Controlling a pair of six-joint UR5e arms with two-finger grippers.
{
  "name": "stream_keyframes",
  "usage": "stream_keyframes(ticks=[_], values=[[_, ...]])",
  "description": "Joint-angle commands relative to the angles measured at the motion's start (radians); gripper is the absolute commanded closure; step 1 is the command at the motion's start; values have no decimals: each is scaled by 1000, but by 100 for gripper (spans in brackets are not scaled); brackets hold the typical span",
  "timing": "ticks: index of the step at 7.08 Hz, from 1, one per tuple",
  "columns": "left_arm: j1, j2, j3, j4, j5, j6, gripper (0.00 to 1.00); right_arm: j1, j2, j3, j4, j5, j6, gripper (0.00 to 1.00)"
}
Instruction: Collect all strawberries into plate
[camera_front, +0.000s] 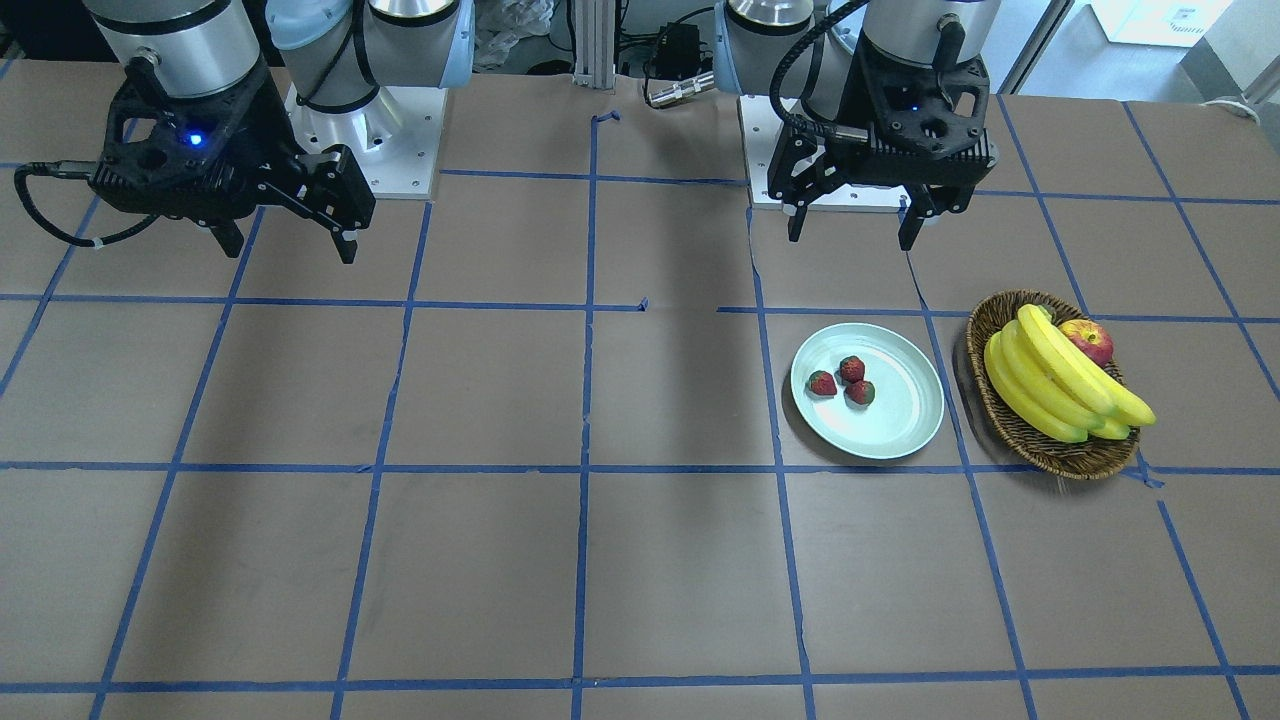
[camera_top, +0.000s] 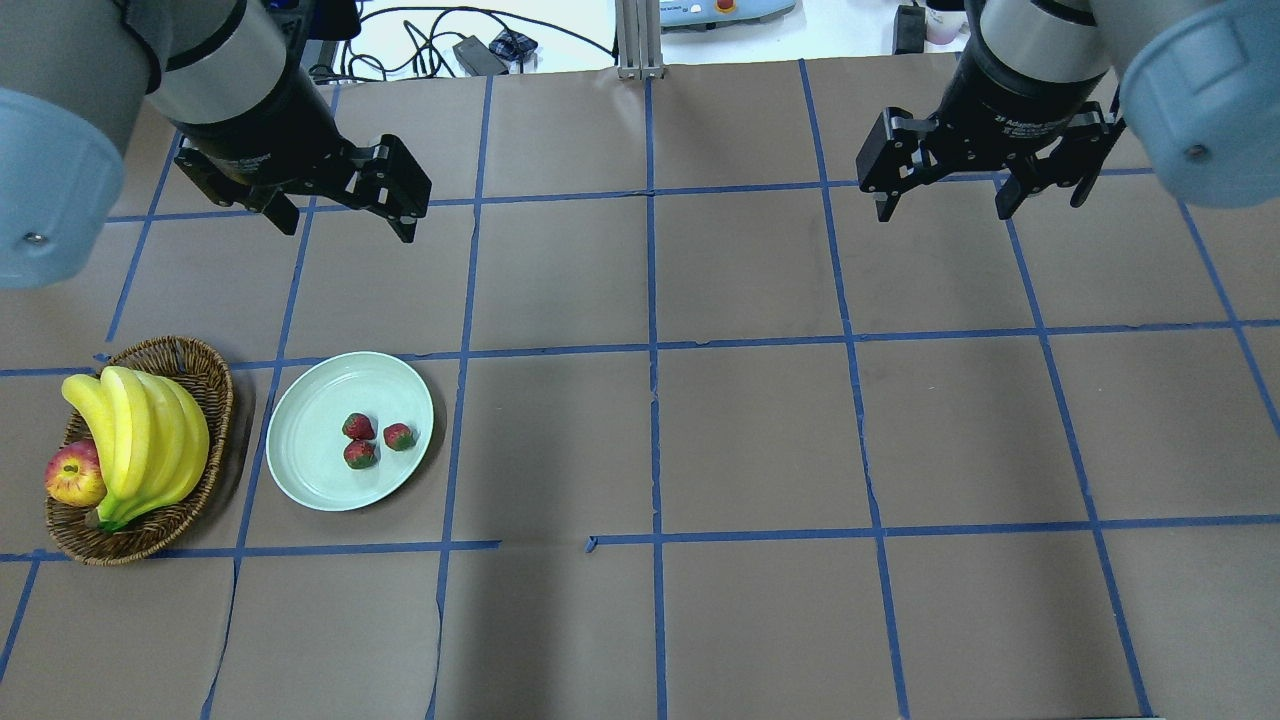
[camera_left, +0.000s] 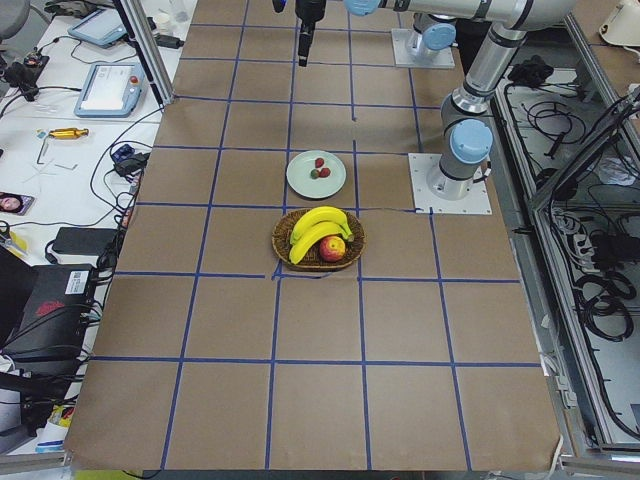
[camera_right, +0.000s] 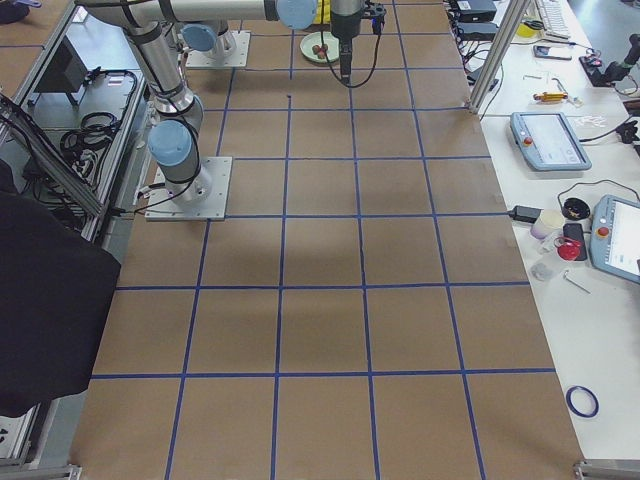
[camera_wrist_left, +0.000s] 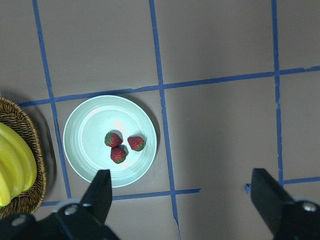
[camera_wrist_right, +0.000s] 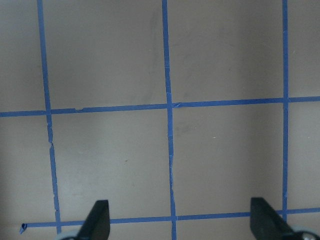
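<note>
I am holding my left gripper (camera_top: 347, 226) above the table (camera_top: 750, 430), on the far side of the plate (camera_top: 310, 402), fingers spread wide and gripping nothing. My right gripper (camera_top: 942, 211) is hanging well apart, fingers likewise spread. All three strawberries (camera_top: 367, 441) are lying clustered in the plate, beside the wicker basket (camera_top: 200, 358) holding bananas (camera_top: 140, 430) and an apple (camera_top: 73, 474).
</note>
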Motion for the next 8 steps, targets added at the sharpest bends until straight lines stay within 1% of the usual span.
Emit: stream_keyframes(ticks=[1, 3, 4, 8], values=[[0, 0, -8, 1, 0, -2, 0, 0, 0, 0, 0, 0, 0, 0], [0, -6, -16, 1, 6, -5, 0, 0, -2, 0, 0, -1, 0, 0], [0, -17, -40, 11, 3, -10, 0, 0, -2, 0, 0, 0, 0, 0], [0, -14, -37, 16, -4, -13, 0, 0, -2, 2, 0, 0, 0, 0]])
